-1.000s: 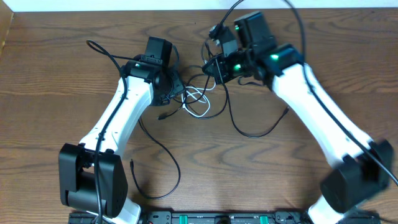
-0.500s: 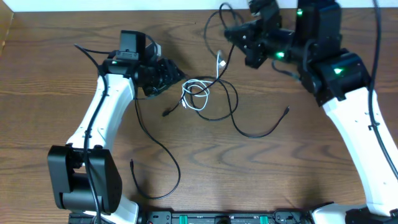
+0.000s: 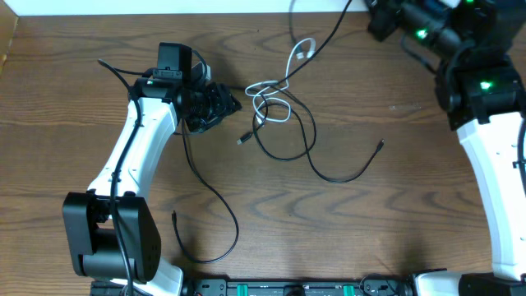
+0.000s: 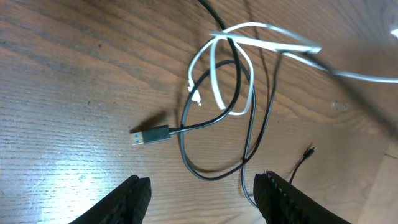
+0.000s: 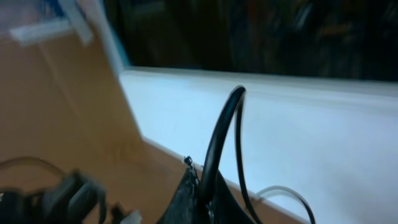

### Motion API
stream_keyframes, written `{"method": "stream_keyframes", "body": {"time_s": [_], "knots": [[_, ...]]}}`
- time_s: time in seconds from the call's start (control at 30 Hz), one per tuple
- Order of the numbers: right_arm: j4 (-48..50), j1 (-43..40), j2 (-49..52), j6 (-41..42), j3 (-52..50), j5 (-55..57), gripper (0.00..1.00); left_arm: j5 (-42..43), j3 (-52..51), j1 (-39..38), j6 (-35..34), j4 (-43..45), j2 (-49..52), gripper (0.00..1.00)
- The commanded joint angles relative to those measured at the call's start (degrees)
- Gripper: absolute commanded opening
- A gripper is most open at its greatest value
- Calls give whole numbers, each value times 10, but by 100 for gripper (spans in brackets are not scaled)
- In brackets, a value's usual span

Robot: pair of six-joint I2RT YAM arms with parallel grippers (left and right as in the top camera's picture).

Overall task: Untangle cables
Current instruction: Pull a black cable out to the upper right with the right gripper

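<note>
Right hand (image 5: 202, 190) swung to far edge (image 3: 205, 15) with black cable (image 5: 219, 137), white cable (image 3: 271, 100) dragged along

One white cable (image 4: 267, 42); three black cables (image 4: 152, 135)

Brown wood-grain table (image 3: 370, 230), a white strip (image 3: 164, 6) along its far edge.

Thin white cable (image 3: 271, 104) lay looped toward the brown wooden desk's (image 3: 394, 234) far edge, thin black cable (image 3: 283, 159) threaded through it.
</note>
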Motion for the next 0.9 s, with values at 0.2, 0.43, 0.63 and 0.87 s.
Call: {"method": "stream_keyframes", "body": {"time_s": [0.2, 0.43, 0.63, 0.87], "knots": [[106, -38, -14, 118, 6, 15, 1, -11, 1, 1, 12, -2, 0, 59], [-113, -50, -12, 97, 6, 33, 1, -11, 1, 1, 12, -5, 0, 59], [-327, -40, 29, -182, 5, -153, 1, -11, 1, 1, 12, -4, 0, 59], [-291, -33, 100, -81, 5, 20, 1, -11, 1, 1, 12, -5, 0, 59]]}}
